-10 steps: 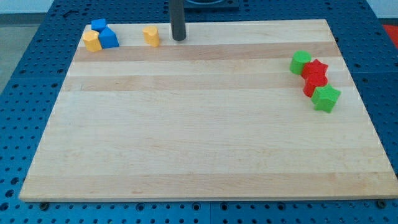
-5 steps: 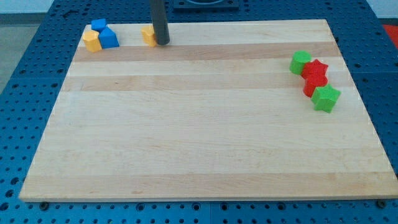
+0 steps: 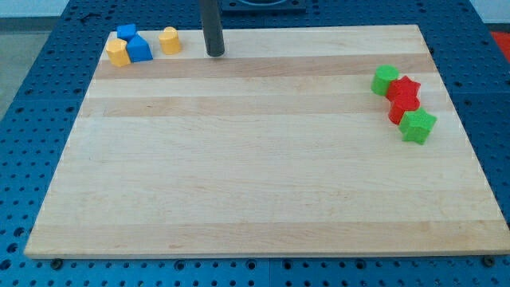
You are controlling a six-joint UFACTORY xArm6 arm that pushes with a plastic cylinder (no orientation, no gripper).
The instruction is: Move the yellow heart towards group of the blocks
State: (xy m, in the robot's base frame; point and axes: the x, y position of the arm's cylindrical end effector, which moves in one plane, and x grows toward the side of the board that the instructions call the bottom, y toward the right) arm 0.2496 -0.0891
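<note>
Yellow heart block [image 3: 169, 40] sits near the upper-left group on our wooden table [image 3: 255, 183].
My tip [image 3: 215, 53] stands apart at its right; between heart and blue triangular block [image 3: 139, 49] nothing intervenes; we carry no jaws.

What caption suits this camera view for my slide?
My tip stands right of the yellow heart, now near the blue-and-yellow group.

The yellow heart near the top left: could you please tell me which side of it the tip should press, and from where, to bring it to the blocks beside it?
Press the yellow heart's right face, coming from the view's right and pushing left. My tip already stands to its right, apart from it, and the blue blocks and yellow block lie just left of the heart. A rod cannot grip, so a level push is probably best.
</note>
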